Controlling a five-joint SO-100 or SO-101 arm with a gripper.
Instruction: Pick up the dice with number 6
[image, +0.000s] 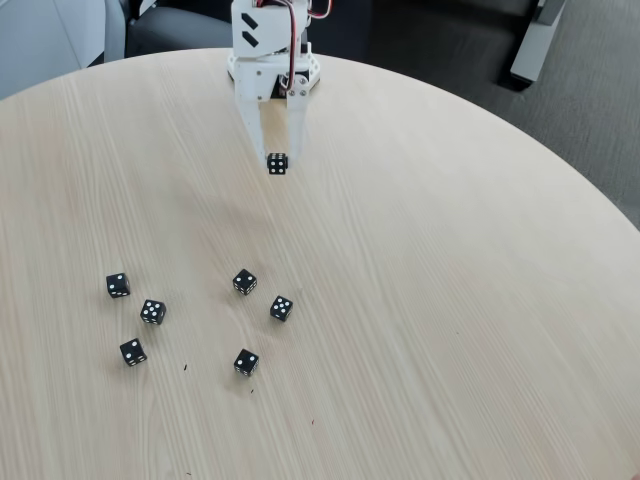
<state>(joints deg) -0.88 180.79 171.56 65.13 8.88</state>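
Note:
My white gripper reaches down from the arm base at the top centre of the fixed view. Its two fingers are shut on a small black die with white pips, held right at the fingertips. The face toward the camera is crowded with pips in two rows, so I take it for the dice with number 6, though the pips are too small to count. A faint shadow lies on the wood below it; whether it touches the table I cannot tell.
Several other black dice lie in the lower left on the round pale wooden table: one group around, another around. The table edge curves past at the right, with dark floor beyond.

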